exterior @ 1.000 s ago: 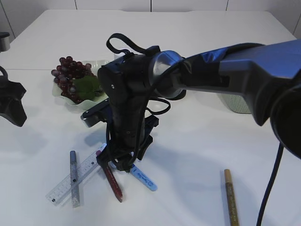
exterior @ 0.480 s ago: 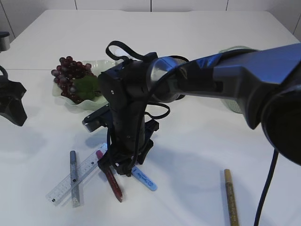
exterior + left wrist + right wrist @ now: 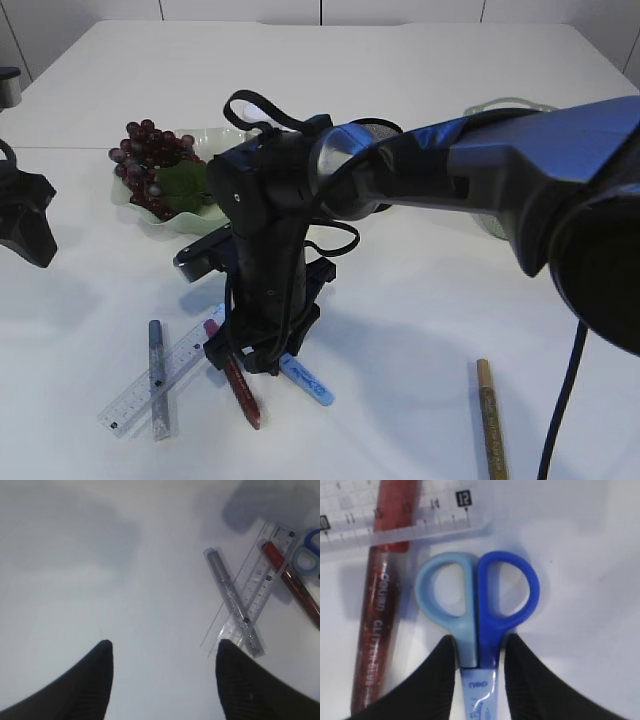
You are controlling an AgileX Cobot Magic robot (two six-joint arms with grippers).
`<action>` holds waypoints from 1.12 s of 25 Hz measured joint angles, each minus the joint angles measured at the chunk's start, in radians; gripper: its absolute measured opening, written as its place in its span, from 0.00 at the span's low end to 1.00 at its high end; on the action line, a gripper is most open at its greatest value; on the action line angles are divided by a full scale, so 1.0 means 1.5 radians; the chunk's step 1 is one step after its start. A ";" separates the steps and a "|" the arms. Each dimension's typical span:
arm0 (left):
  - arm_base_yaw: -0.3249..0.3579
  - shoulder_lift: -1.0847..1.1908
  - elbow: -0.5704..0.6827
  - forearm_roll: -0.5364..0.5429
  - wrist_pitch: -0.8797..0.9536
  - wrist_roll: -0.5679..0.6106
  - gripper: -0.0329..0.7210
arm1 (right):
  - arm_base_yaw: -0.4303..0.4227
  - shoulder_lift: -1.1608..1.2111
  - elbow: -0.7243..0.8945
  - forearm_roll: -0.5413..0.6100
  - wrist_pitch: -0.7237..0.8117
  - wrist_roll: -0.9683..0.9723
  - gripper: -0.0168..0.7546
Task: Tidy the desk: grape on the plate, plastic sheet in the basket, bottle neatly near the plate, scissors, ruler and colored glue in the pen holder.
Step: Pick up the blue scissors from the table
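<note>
**Right arm closing on the scissors by the neck**

The right gripper (image 3: 476, 652) is down over the small scissors with one pale-blue and one dark-blue plastic handle loop (image 3: 477, 595), lying flat on the white table (image 3: 420, 300). Its black fingers (image 3: 432, 680) sit on either side of the narrow neck just below the loops, touching or very nearly touching it; I read this as a pinch being made, not a settled grip. The left gripper (image 3: 162, 680) hovers well apart over bare table, fingers spread and empty.

Close beside the loops lie the red glitter glue tube (image 3: 382, 615) and the clear plastic ruler (image 3: 395, 527), which crosses over the tube's upper end. A silver glitter glue tube (image 3: 232, 602) lies across the ruler further off, and a gold glue tube (image 3: 490, 415) lies alone to the right.

To do this well, the squeeze should be square on the neck so the blades do not pivot, then the lift should go straight up so the red tube and ruler are not dragged along. The purple grapes (image 3: 150, 150) are already on the pale-green plate (image 3: 215, 135).
</note>
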 joint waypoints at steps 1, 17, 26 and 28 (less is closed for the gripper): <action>0.000 0.000 0.000 0.000 0.000 0.000 0.66 | 0.000 0.001 -0.001 0.000 0.000 0.000 0.36; 0.000 0.000 0.000 0.000 -0.001 0.002 0.66 | 0.000 -0.009 -0.003 0.000 0.038 0.000 0.28; 0.000 0.000 0.000 0.000 -0.002 0.002 0.65 | 0.000 -0.087 0.013 0.004 0.065 -0.005 0.28; 0.000 0.000 0.000 0.000 -0.002 0.002 0.65 | -0.001 -0.122 0.037 0.006 0.065 -0.010 0.28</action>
